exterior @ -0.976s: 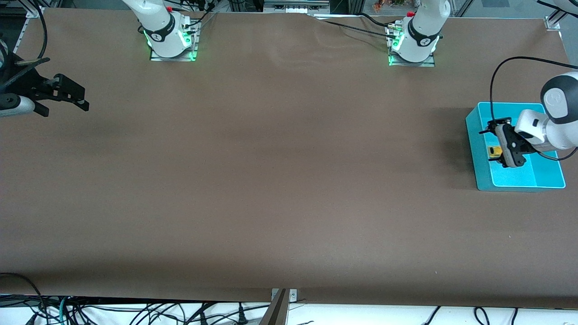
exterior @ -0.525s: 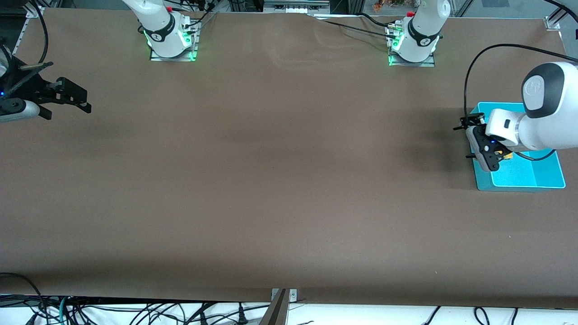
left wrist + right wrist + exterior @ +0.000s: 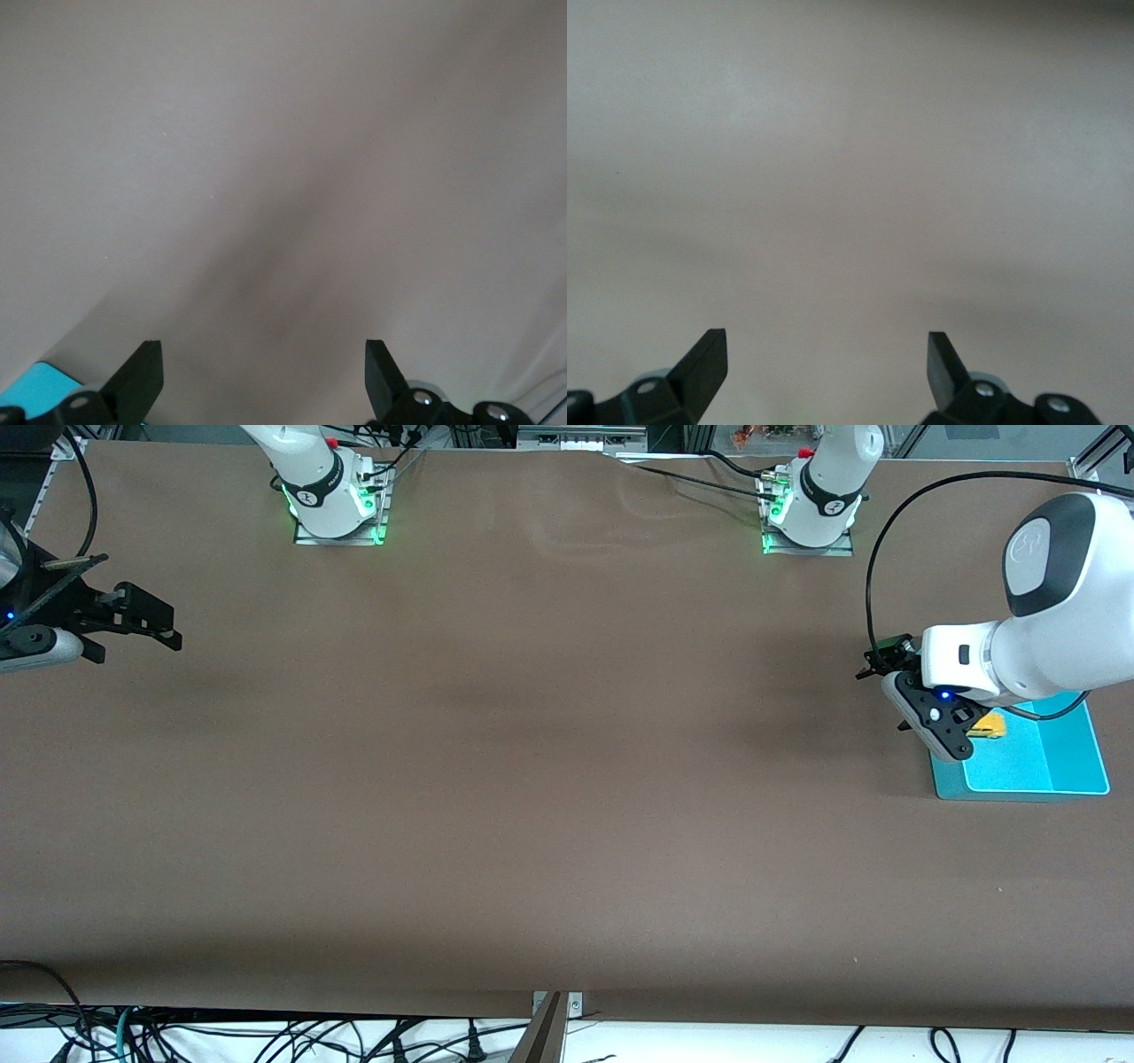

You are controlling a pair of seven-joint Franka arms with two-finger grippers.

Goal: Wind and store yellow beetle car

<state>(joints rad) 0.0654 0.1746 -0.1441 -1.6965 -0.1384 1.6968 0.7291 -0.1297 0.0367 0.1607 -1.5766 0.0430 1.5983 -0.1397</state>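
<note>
At the left arm's end of the table: yellow beetle car lying inside the turquoise bin, resting on the bin floor near the wall facing the right arm's end. Partly hidden in front view by the left arm's wrist.

Left gripper hanging in the air over that same edge of the bin, well above the car, not touching it. Fingers showing wide apart in the left wrist view, nothing between them; only brown table surface ahead, with a corner of the turquoise bin peeking in at the picture's edge. Blue light glowing on the wrist. Black cable arching from the wrist up over the table.

Right gripper hovering over the table edge at the right arm's end, well apart from bin and car; arm waiting. Fingers spread wide in the right wrist view, holding nothing, bare table below.

Both arm bases glowing green along the table's top edge in front view.
</note>
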